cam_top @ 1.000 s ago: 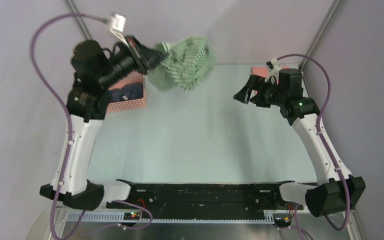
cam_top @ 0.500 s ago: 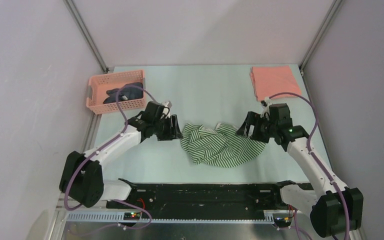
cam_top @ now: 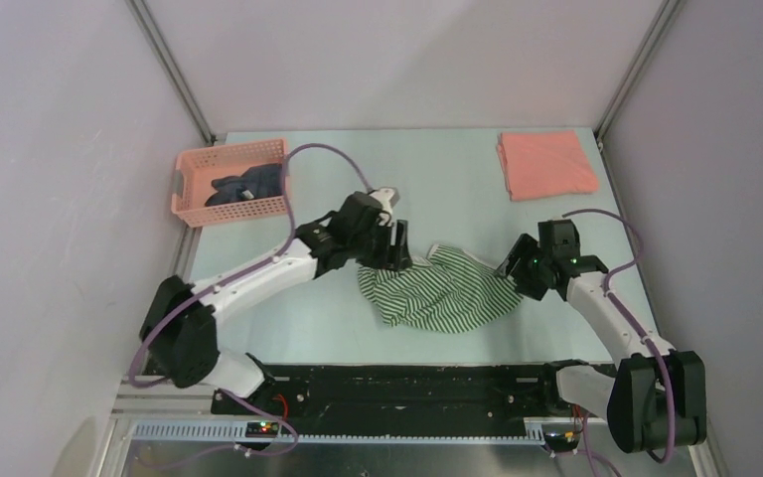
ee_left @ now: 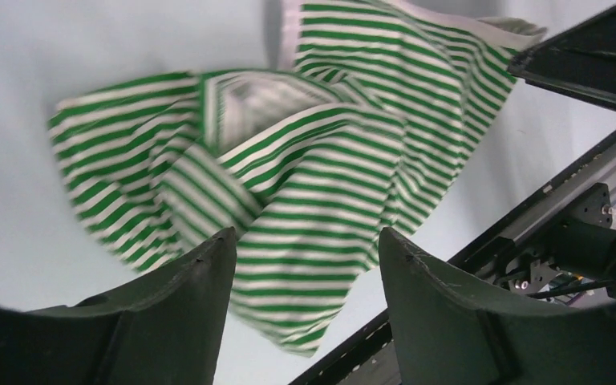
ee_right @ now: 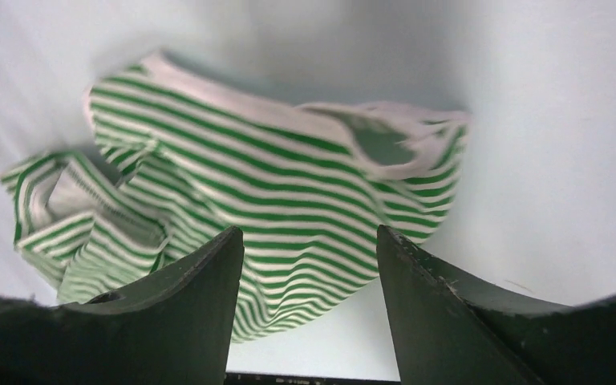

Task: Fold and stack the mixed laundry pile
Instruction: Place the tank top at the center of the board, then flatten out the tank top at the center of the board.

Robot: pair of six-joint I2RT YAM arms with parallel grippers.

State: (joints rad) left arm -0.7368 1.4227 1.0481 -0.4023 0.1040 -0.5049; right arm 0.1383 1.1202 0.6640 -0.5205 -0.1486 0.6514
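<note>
The green-and-white striped garment (cam_top: 440, 295) lies crumpled on the table's middle (ee_left: 321, 160) (ee_right: 289, 192). My left gripper (cam_top: 397, 254) hovers at its back left edge, jaws open, nothing between them (ee_left: 306, 241). My right gripper (cam_top: 510, 271) sits at the garment's right edge, also open and empty (ee_right: 311, 237). The salmon-pink shirt (cam_top: 546, 164) lies folded flat at the back right. The dark navy-grey garment (cam_top: 248, 186) is bunched inside the pink basket.
The pink lattice basket (cam_top: 191, 189) stands at the back left corner. The pale table (cam_top: 437, 189) is walled at the left, back and right. A black rail (cam_top: 407, 383) runs along the near edge between the arm bases.
The striped garment, held high by my left gripper a second ago, now lies on the table, let go. Both grippers have come down and closed in on its edges.
</note>
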